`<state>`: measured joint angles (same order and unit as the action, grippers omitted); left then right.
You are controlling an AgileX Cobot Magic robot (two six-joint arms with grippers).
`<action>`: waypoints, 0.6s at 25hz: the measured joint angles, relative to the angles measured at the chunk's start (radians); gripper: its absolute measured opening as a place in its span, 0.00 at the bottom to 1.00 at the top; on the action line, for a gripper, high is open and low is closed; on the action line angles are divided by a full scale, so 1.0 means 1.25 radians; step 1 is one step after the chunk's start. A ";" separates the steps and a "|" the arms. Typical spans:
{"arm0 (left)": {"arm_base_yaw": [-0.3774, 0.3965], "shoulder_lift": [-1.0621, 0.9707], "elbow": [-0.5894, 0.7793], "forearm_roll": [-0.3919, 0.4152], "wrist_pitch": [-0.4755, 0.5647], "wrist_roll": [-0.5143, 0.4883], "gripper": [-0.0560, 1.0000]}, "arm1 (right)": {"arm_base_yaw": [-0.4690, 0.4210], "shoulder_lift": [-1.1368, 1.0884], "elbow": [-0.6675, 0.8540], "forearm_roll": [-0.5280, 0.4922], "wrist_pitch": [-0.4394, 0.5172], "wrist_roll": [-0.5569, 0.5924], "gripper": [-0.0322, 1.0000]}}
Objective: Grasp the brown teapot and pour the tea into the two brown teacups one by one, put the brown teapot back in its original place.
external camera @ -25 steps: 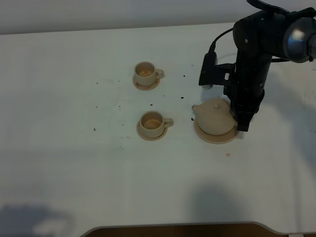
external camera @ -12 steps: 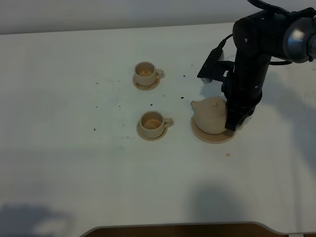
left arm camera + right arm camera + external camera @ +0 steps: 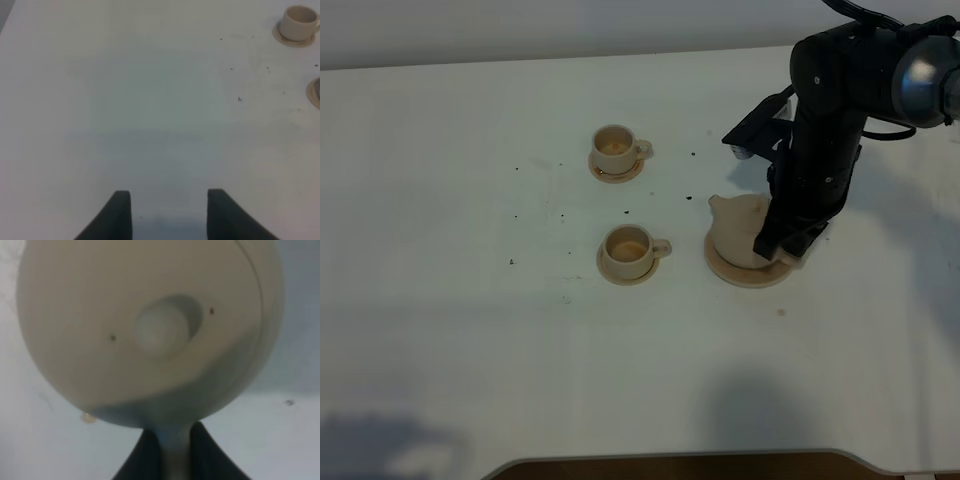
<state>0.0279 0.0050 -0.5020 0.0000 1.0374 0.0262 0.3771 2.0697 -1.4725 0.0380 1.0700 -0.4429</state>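
The brown teapot (image 3: 738,232) is on the right side of the white table (image 3: 470,330), over its big saucer (image 3: 740,277). The pot is a bit to the left on that saucer. I cannot tell if its bottom touches the saucer or hangs just above it. Its short spout (image 3: 717,204) points left, toward the cups.

The black right arm comes down from the far right. The right gripper (image 3: 782,245) is at the right side of the pot. In the right wrist view its two dark fingers (image 3: 142,465) are squeezed tight on the pot's loop handle (image 3: 172,455), so this gripper has hold of the pot. That view also shows the round knob (image 3: 162,330) on the lid (it is very close and blurry).

Two cups stand left of the pot. The near teacup (image 3: 628,247) is beside the pot but not touching it. The far teacup (image 3: 615,148) is farther back and a little more to the left. Each cup sits on its own small saucer (image 3: 618,275), and both cup handles point right. The inside of both cups looks brownish orange.

The left gripper (image 3: 169,192) shows only in the left wrist view. Its fingers are partly open with nothing between them, over bare table.

Little dark crumbs (image 3: 562,212) lie on the table around the cups.
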 joint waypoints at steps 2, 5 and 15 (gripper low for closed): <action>0.000 0.000 0.000 0.000 0.000 0.000 0.40 | 0.000 0.000 0.000 0.003 0.001 0.018 0.15; 0.000 0.000 0.000 0.000 0.000 0.001 0.40 | 0.000 0.000 0.000 0.008 0.005 0.027 0.15; 0.000 0.000 0.000 0.000 0.000 0.000 0.40 | 0.000 0.000 0.000 0.006 0.011 0.031 0.16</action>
<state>0.0279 0.0050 -0.5020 0.0000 1.0374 0.0260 0.3771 2.0697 -1.4725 0.0458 1.0843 -0.4036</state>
